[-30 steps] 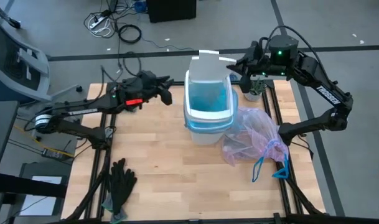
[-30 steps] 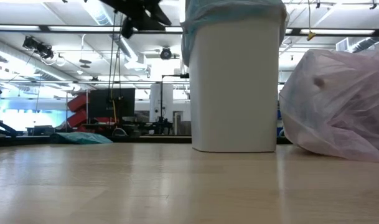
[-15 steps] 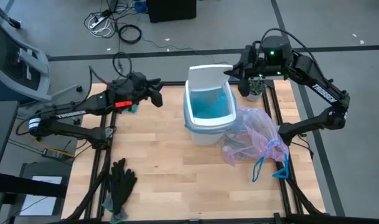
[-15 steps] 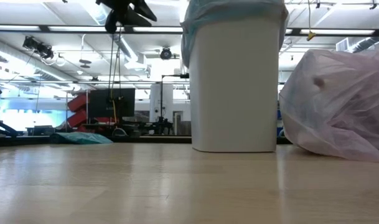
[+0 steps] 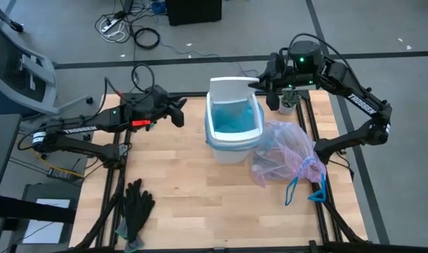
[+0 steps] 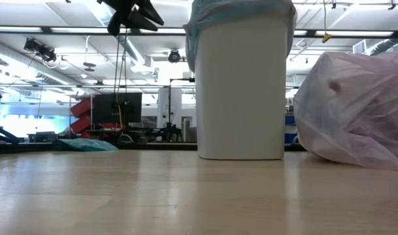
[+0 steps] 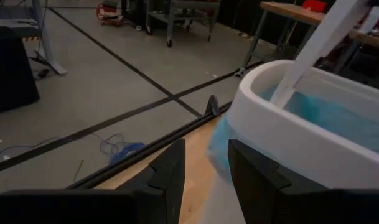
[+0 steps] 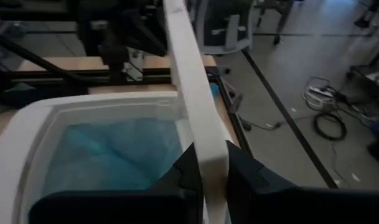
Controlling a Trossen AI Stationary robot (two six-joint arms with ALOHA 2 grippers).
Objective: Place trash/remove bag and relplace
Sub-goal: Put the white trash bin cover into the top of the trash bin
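Black gloves (image 5: 136,205) lie limp at seven o'clock on the pale wooden table (image 5: 178,183), off duty. Left gripper (image 5: 178,112) hovers at ten o'clock beside the bin, fingers apart and empty. Centre stage, the smooth white bin (image 5: 232,130) already wears a crinkly light-blue liner (image 5: 235,116), so the swap looks nearly done. Right gripper (image 5: 259,84), at one o'clock, pinches the bin's flat white lid (image 8: 192,93), tipped upright; closing it seems all that's left. The bag (image 5: 287,154), filmy pink-lavender, bulging, blue ties trailing, slumps at four o'clock against the bin.
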